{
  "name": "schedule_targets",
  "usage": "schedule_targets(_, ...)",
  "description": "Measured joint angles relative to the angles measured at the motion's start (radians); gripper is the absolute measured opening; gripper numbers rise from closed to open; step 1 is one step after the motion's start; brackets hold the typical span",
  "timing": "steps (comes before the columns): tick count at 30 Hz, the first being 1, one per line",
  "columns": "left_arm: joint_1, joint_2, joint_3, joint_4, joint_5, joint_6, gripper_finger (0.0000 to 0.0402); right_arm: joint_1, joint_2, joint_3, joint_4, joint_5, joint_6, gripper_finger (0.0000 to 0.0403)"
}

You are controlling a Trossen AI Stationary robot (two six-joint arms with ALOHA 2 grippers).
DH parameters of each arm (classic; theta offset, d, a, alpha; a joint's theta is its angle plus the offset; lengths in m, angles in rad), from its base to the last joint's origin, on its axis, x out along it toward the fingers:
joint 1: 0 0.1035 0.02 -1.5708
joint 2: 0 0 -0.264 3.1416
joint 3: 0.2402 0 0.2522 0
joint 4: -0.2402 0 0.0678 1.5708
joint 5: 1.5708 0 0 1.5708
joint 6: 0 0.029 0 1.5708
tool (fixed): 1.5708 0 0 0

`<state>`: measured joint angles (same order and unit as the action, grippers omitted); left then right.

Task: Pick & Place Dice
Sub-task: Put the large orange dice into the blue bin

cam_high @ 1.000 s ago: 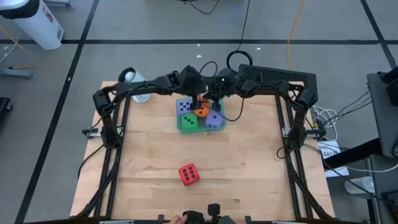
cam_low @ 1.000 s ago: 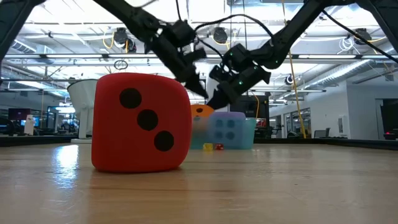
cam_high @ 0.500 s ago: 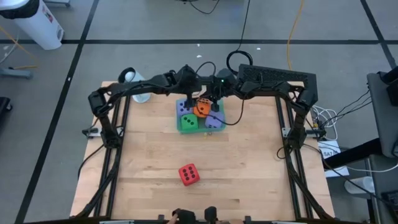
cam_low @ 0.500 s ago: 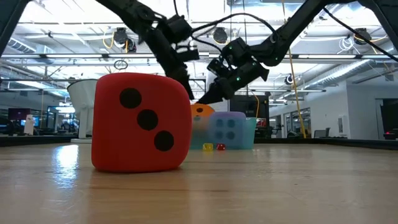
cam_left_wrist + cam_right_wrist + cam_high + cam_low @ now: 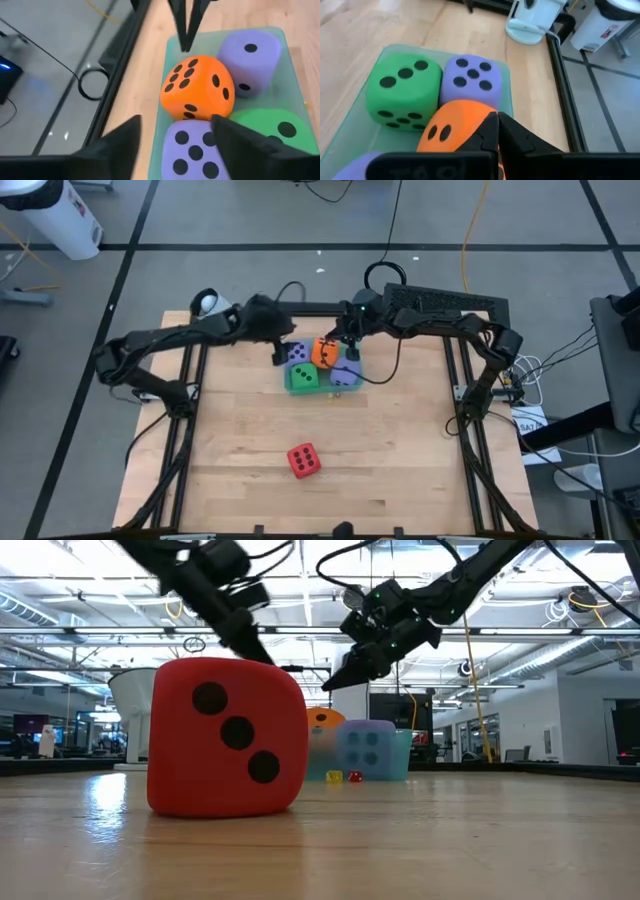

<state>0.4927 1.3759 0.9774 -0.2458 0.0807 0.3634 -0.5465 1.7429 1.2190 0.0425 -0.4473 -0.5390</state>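
Observation:
A shallow teal tray on the far middle of the table holds four dice: an orange one, a green one and two purple ones, the orange one tilted and sitting higher than the others. The red die sits alone on the wood near the near edge. My left gripper hangs open just left of the tray; its wrist view looks over the orange die. My right gripper is shut and hovers above the tray's far right part, its tips over the orange die.
A white stand sits at the table's far left corner, also in the right wrist view. Dark frame rails run along the left, right and far edges. Bare wood lies between the tray and the red die.
My left gripper has drawn back from above the tray toward the table's left edge and has risen. My right gripper has lifted a little above the dice. The orange die lies in the tray between the two purple ones.

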Motion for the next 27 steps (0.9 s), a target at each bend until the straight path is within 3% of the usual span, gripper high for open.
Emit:
schedule_targets(9, -0.016, -0.195, -0.448, 0.479, 0.005, -0.199, 0.0016, 0.0, -0.004, 0.0, -0.047, 0.0, -0.032, 0.0)
schedule_targets(15, -0.051, -0.255, -0.548, 0.508, -0.009, -0.36, 0.0018, 0.013, -0.004, 0.0, -0.043, 0.0, -0.053, 0.0)
schedule_targets(20, -0.074, -0.249, -0.571, 0.373, -0.078, -0.324, 0.0007, 0.018, -0.004, 0.0, -0.047, 0.0, -0.052, 0.0)
schedule_targets(27, -0.071, -0.248, -0.57, 0.29, -0.093, -0.277, 0.0006, 0.022, -0.004, 0.0, -0.072, 0.001, -0.039, 0.0)
